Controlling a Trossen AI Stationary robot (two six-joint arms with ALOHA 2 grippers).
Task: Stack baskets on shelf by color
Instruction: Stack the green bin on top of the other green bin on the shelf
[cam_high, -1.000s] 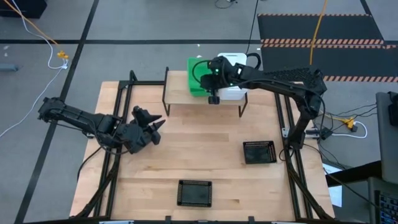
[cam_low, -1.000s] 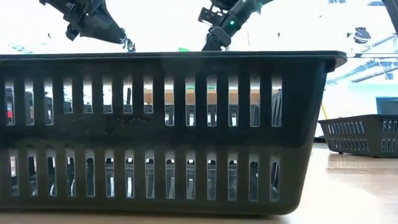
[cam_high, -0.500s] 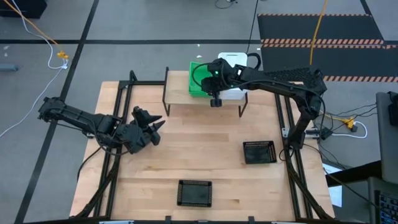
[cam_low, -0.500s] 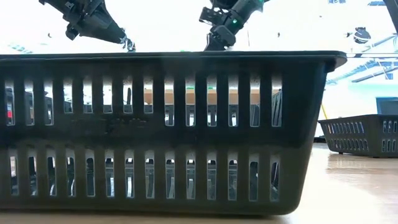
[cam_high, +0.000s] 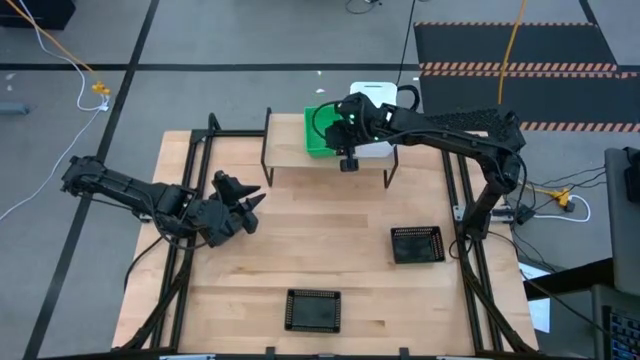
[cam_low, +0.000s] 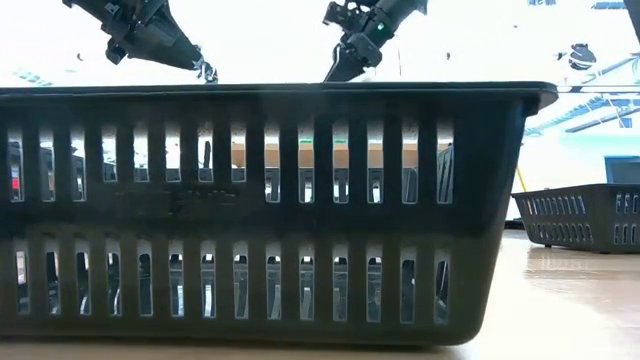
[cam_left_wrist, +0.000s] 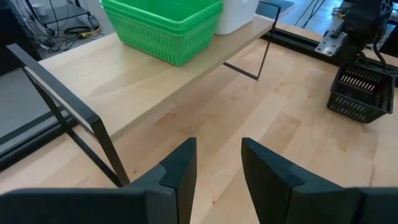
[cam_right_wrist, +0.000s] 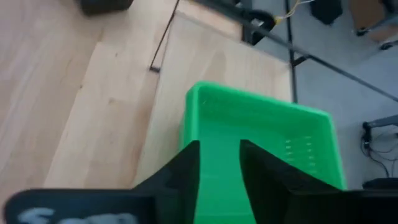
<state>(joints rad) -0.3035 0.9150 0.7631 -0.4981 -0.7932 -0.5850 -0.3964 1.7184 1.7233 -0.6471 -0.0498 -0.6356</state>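
Right gripper (cam_high: 346, 160) over the shelf (cam_high: 285, 140), fingers parted, gripping nothing.
Directly below it sit stacked green baskets (cam_high: 320, 135), touching white baskets (cam_high: 380, 120) alongside. Two black baskets (cam_high: 417, 243) remain on the table (cam_high: 330, 250); the left gripper (cam_high: 243, 200), spread, waits apart.

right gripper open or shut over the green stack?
Open. Right gripper hovers above the green baskets on the shelf, fingers apart, nothing between them.

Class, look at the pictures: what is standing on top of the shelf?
On the shelf stand stacked green baskets and white baskets beside them; its left part is bare. The right gripper covers part of them.
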